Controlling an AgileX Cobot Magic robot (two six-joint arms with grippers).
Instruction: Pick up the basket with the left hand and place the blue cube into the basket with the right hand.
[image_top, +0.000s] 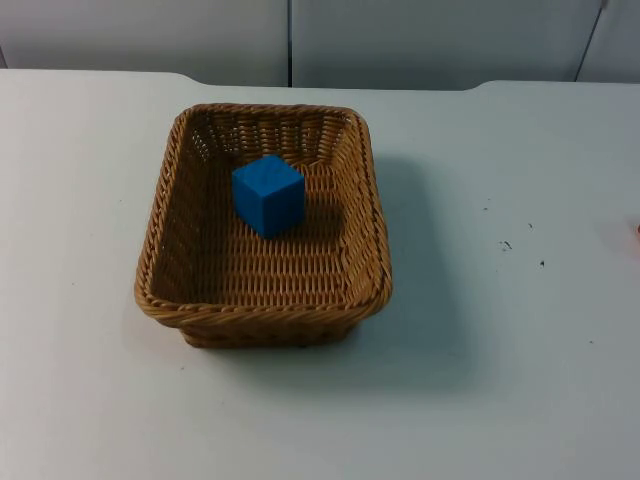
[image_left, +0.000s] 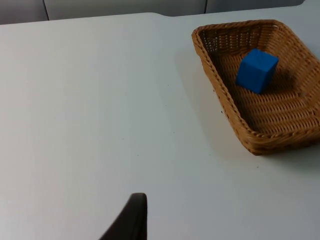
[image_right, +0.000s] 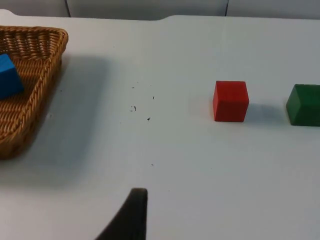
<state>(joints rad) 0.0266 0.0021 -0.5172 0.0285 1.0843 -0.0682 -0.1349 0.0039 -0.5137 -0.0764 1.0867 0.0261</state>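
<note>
Already done, it seems: blue foam-like cube (image_top: 269, 195) sits inside the woven tan wicker basket (image_top: 160, 240), basket resting on the white table top (image_top: 520, 380).

Cube lies toward 12 o'clock of the basket floor, one corner turned toward the camera, clear of the walls; faces matte, edges crisp, prob. light and easy to shift. Basket is rectangular w/ sloped sides and a thick braided rim, flat on the table. Left gripper (image_left: 131, 220) and right gripper (image_right: 130, 216) each show one black fingertip over bare table, both well apart from the basket; jaw state cannot be told for either. Red cube (image_right: 231, 101) and green cube (image_right: 305, 105) stand near each other, well off at 3 o'clock of the basket. Risk: a left-arm regrasp at the rim could tip the basket and roll the cube out; a right-arm sweep could nudge the red cube.
</note>
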